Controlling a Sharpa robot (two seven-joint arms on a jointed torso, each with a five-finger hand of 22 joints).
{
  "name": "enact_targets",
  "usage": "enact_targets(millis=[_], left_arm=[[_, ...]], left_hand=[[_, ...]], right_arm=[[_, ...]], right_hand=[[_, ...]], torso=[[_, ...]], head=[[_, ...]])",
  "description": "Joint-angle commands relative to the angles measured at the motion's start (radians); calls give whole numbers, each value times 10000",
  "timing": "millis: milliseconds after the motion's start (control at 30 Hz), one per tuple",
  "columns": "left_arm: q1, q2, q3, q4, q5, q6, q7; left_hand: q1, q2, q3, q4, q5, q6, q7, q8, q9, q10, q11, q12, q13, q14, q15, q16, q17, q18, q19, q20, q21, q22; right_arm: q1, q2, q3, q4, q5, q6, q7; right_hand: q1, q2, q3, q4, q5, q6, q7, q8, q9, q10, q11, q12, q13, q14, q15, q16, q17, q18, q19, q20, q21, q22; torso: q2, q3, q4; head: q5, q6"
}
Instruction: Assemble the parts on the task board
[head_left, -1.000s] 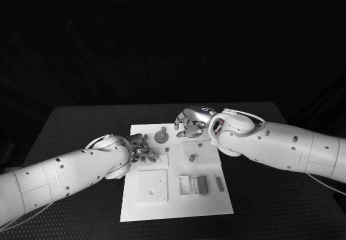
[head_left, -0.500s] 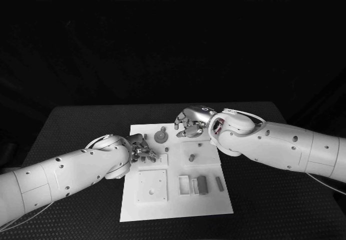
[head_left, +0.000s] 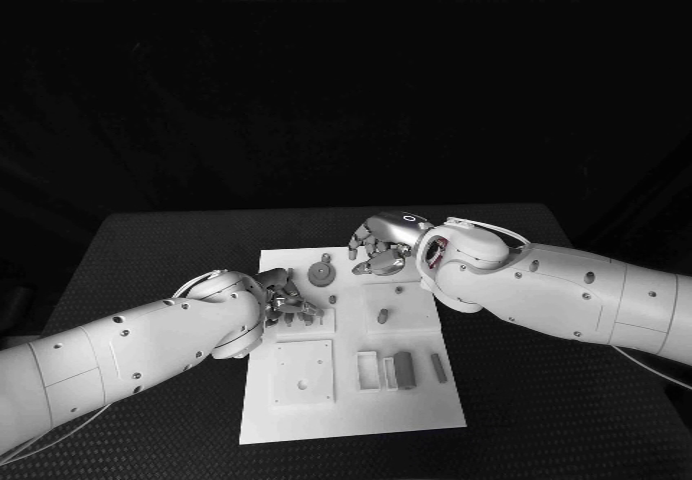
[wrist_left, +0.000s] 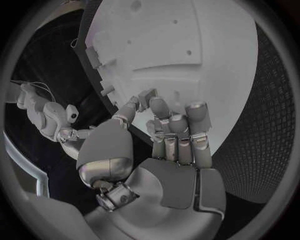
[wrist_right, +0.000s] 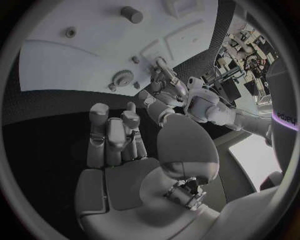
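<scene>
Here, left hand (wrist_left: 165, 135) pinching small part (wrist_left: 147, 94), right hand (wrist_right: 119, 135) curled.

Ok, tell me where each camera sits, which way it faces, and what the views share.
Head view: from the robot's head, down on the task board; both arms, left hand, right hand.
Left wrist view: behind the left hand, facing the board.
Right wrist view: behind the right hand, facing the board; the left hand too.
All three share the board.
</scene>
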Motion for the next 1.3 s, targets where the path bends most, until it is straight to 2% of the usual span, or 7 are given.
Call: enact_targets(millis=[33,600,800,933,1000,1167,1300], left_arm=[[0,14,3,29,122,11,106],[0,-35,4,14,114,104,62],[0,-39,4,11,83,233,14],[0,-51,4,16,73,278,0],[0,-51,4,17,69,280,-2],[0,-30,4,16,116,326,0],[1,-17,4,11,143,311,4]], left_hand=[[-129,-3,-129,-39,-38,-20,11,-6,13,-64,-42,39,17,-61,5,34,14,562,-92,14,-46,177],[-126,167,-272,-195,-37,-15,1,-15,27,-64,-54,42,23,-69,-8,41,14,592,-94,16,-52,172],[196,448,-277,-499,24,5,-2,-40,14,-60,-56,43,16,-56,-12,35,0,594,-79,33,-44,175],[396,607,-224,-694,497,41,4,-71,-16,-46,-50,47,4,-37,-4,28,-16,576,-55,48,-40,176],[596,458,156,-559,486,75,4,-86,-37,-28,-51,44,-10,-13,-7,19,-30,565,-16,56,-49,159],[919,552,551,-699,1363,94,23,-96,-44,-20,-30,62,-19,4,18,32,-35,527,18,65,-9,189],[974,633,621,-798,1653,100,25,-95,-41,-19,-28,70,-20,7,21,38,-34,517,24,62,6,192]], right_arm=[[-5,-6,5,15,-32,77,5],[-5,-4,5,9,-32,85,6],[-5,-6,5,18,-32,84,5],[-5,-9,5,20,-32,80,4],[-5,-12,5,21,-32,79,3],[-5,-8,5,26,-32,84,2],[-5,-8,5,24,-32,83,1]], right_hand=[[-95,4,-13,48,21,9,71,-41,14,-5,87,-57,1,-45,-30,-63,2,460,-7,-94,-36,77],[-93,-8,-9,48,21,3,73,-46,16,-4,88,-58,1,-47,-28,-65,-2,460,-7,-95,-38,78],[-92,-8,-7,48,21,2,73,-48,17,-4,88,-58,2,-44,-28,-64,1,460,-6,-96,-39,78],[-90,-8,-6,48,21,1,74,-48,17,-4,89,-58,2,-47,-28,-65,-3,460,-5,-96,-39,78],[-90,-8,-5,48,21,0,74,-49,17,-4,89,-58,2,-48,-28,-66,-5,460,-5,-96,-39,78],[-87,-9,-4,46,21,-1,74,-49,18,-4,89,-58,2,-43,-28,-64,1,460,-5,-97,-40,79],[-85,-8,-2,45,21,-1,74,-50,18,-3,89,-58,2,-42,-28,-64,4,460,-4,-97,-40,79]], torso=[[1,-2,1],[-2,-7,2],[-3,-3,7],[-5,-2,3],[-5,-1,3],[-2,1,4],[-2,5,0]], head=[[-6,-8],[-20,-15],[-20,-18],[-20,-22],[-19,-22],[-13,-21],[-7,-16]])
